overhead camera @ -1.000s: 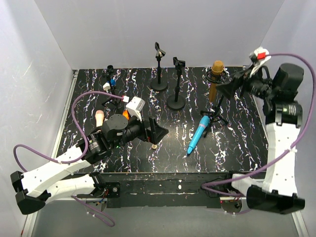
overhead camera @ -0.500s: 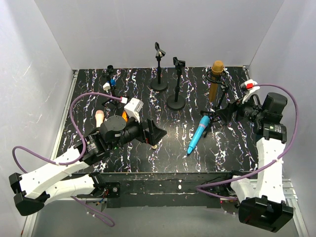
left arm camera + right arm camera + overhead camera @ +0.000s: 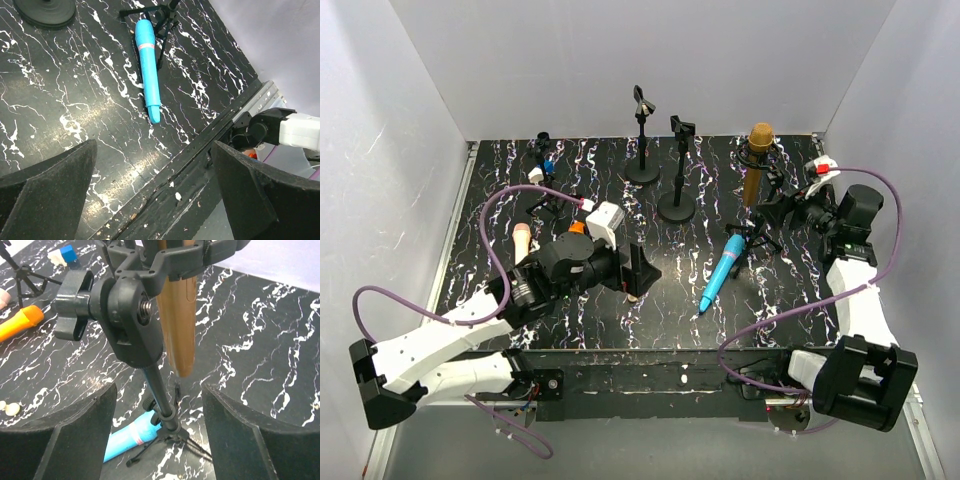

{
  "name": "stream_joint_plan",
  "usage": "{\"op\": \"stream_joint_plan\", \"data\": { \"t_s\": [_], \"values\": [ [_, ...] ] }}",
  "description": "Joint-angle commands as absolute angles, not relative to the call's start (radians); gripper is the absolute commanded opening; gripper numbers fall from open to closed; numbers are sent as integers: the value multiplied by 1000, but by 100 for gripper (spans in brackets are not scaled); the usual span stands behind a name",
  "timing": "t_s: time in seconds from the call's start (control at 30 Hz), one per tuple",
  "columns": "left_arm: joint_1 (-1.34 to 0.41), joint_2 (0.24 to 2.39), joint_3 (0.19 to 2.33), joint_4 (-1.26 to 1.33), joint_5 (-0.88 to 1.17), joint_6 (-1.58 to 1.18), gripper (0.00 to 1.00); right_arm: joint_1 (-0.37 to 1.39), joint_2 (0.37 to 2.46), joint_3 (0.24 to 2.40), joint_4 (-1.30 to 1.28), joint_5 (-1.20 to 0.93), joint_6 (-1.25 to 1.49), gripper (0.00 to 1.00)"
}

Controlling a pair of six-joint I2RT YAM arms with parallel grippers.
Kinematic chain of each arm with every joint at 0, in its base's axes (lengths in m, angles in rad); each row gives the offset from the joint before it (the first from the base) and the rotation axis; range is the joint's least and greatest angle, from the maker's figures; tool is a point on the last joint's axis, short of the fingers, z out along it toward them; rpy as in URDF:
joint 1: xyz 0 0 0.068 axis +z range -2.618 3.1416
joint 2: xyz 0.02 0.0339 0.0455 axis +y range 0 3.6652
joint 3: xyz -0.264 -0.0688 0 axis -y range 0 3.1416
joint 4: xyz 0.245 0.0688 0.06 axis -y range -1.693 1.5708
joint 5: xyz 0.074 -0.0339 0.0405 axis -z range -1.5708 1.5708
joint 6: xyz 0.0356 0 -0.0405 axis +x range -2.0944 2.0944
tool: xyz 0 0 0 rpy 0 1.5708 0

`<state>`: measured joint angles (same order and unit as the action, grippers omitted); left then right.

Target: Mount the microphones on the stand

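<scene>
At the upper right of the overhead frame, the golden-brown microphone (image 3: 177,330) stands clipped in the tripod stand (image 3: 134,315) — the right pincer (image 3: 158,400) released, fingers wide before it. The left pincer (image 3: 154,160), also spread, hovers lower centre; the blue microphone (image 3: 720,270) lies on the tabletop (image 3: 800,290) between them.

A microphone (image 3: 722,268) lies on the table (image 3: 800,290) at 4 o'clock, at the foot of a tripod stand (image 3: 132,325) holding another microphone (image 3: 177,325); two round-base stands (image 3: 677,205) rise at 12 o'clock.

Mics: four – orange (image 3: 20,322), blue (image 3: 722,270), pink (image 3: 522,238), brown (image 3: 757,168)
Round-base stands (image 3: 643,174), (image 3: 677,208): two
Tripod stands (image 3: 763,232), (image 3: 539,204): two
</scene>
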<state>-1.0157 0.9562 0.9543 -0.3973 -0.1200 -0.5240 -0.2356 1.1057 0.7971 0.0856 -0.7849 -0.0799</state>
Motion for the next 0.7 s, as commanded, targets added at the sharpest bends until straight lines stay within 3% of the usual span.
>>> {"op": "stream_joint_plan", "data": {
  "t_s": [0.0, 0.2, 0.4, 0.67],
  "values": [
    [-1014, 971, 1009, -411, -124, -520, 98, -241, 1126, 727, 473, -868, -8, 75],
    [-1014, 1011, 1031, -405, -120, -534, 98, -241, 1164, 664, 672, -868, 12, 69],
    [-1014, 1035, 1048, -403, -117, -537, 98, -241, 1221, 689, 696, -908, 5, 57],
    [-1014, 1039, 1052, -406, -115, -538, 98, -241, 1243, 706, 723, -956, -38, 11]
  ]
}}
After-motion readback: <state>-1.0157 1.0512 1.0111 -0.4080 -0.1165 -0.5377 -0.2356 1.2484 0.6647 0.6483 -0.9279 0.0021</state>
